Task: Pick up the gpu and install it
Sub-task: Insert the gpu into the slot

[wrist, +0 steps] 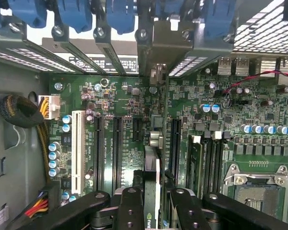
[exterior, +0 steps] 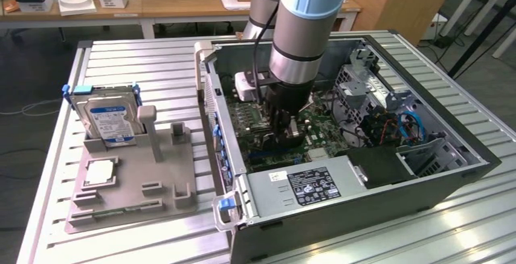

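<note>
Wrist view: pincer (wrist: 152, 211) clamps the gpu (wrist: 152, 167), a thin edge-on card with silver bracket.

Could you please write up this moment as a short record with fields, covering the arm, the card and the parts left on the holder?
gripper: lowered inside the open computer case, jaws shut on the gpu
gpu: held edge-on above the motherboard, bracket end toward the rear slot covers
hard drive: upright in the grey holder beside the case
processor chip: flat on the holder
</note>
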Controlling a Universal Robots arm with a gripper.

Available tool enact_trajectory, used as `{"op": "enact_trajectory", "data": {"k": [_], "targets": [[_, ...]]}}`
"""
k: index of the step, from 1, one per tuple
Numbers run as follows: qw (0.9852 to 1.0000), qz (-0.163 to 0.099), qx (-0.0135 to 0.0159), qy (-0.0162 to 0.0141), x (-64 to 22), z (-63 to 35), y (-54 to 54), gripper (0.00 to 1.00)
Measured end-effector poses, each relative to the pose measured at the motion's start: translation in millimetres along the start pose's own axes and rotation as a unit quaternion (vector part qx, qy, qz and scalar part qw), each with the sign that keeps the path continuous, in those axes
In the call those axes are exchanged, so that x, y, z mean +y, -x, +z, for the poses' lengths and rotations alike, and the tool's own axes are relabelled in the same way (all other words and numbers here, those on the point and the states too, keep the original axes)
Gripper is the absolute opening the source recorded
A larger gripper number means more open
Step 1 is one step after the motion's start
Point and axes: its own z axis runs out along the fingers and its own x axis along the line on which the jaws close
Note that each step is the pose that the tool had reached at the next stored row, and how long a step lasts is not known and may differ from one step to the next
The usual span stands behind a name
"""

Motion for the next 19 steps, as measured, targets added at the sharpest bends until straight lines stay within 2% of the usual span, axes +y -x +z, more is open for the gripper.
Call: {"op": "enact_trajectory", "data": {"k": [19], "targets": [[1.0,0.0,0.0003,0.0002,0.3,0.1,0.0,0.27]]}}
